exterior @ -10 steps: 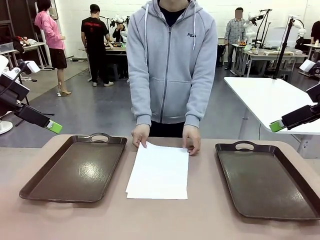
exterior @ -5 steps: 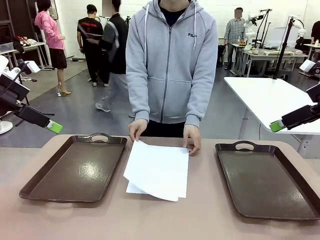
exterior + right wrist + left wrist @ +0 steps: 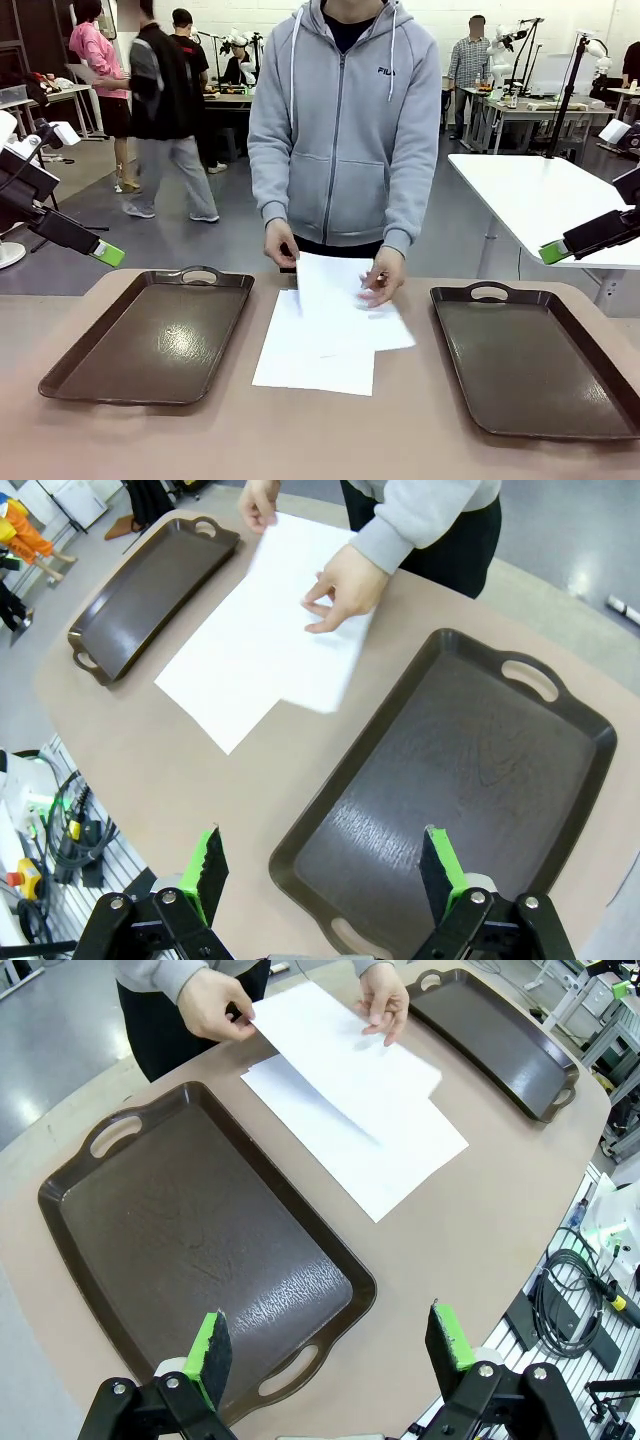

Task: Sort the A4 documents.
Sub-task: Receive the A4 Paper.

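A4 documents (image 3: 315,365) between trays (image 3: 150,340), hands (image 3: 384,277) holding top sheet (image 3: 345,305) raised, left gripper (image 3: 330,1345) and right gripper (image 3: 325,868) jaws spread, empty

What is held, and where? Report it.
Left pincer and right pincer open, empty. A person's hand pinches the far corner of the top A4 sheet.

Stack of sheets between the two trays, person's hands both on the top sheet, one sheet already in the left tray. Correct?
No: the left tray holds no sheet; the left wrist view shows it bare. The stack lies between it and the right tray, and the person's hands are on the top sheet.
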Robot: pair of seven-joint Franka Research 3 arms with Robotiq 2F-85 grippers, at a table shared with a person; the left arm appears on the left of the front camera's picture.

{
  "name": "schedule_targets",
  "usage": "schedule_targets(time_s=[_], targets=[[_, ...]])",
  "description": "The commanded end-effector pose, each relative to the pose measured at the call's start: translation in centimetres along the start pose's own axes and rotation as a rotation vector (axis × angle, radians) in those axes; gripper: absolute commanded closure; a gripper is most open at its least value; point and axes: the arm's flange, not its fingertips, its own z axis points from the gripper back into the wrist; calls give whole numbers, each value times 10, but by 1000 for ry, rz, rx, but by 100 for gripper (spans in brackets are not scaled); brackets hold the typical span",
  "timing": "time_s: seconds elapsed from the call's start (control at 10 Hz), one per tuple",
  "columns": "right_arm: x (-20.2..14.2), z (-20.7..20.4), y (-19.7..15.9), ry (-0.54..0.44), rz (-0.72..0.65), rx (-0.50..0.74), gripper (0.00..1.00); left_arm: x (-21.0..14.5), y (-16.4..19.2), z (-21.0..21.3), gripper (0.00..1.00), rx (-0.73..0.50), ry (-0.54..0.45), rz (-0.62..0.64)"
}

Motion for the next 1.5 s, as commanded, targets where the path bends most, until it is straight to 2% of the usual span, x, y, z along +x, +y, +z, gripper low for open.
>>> schedule_targets(time_s=[0.0, 1.4], targets=[[0, -1, 0, -7, -2, 17, 0, 0, 0, 0, 0, -5, -2, -1], [0, -1, 0, -7, -2, 17, 0, 0, 0, 0, 0, -5, -2, -1]])
